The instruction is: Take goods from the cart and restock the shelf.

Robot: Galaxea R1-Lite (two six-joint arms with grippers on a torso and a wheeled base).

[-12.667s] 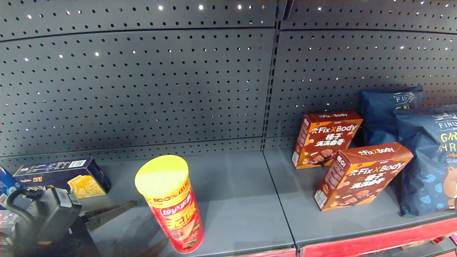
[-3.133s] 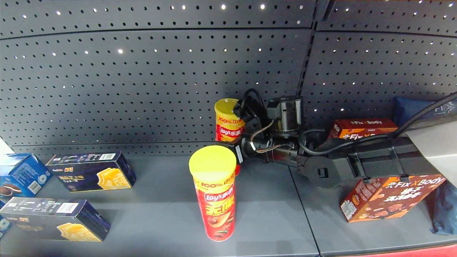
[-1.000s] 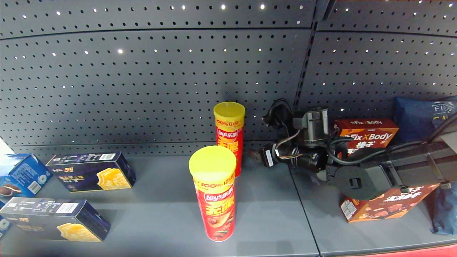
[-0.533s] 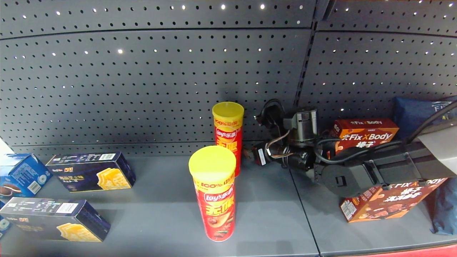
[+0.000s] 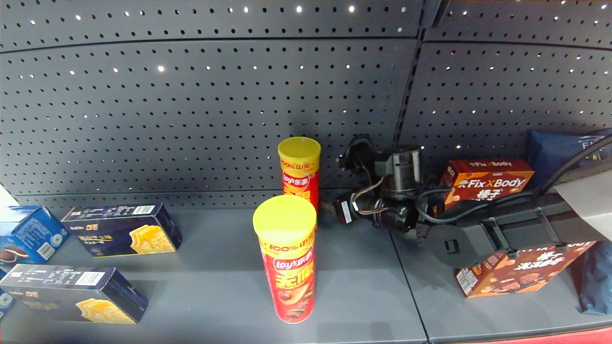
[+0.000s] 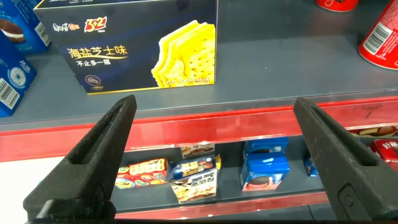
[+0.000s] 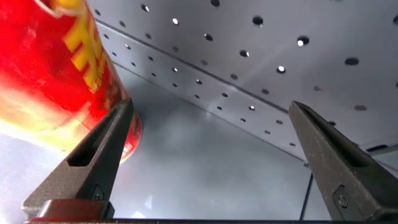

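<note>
1. Head view status: two chip cans stand upright on the shelf (image 5: 363,267). The front can (image 5: 287,258) sits near the shelf edge. The rear can (image 5: 299,169) stands at its 12 o'clock, close to the perforated back panel (image 5: 191,119).
2. Right gripper (image 7: 211,109): spread and holding nothing. It sits at 3 o'clock of the rear can, with one finger just beside the can's lower wall. Judgement: this can is placed and released.
3. Left gripper (image 6: 214,99): spread and empty, positioned off the shelf's red front lip (image 6: 205,127), facing a dark blue cracker box (image 6: 143,46).
4. Other stock: brown snack boxes (image 5: 483,179) lie at 3 o'clock of the cans.
5. Remaining work, as judged: clear the right arm from the shelf, then fetch the next item from the cart. Bare shelf surface around the cans suggests restocking is only partway complete. Remaining cart stock cannot be judged.
</note>
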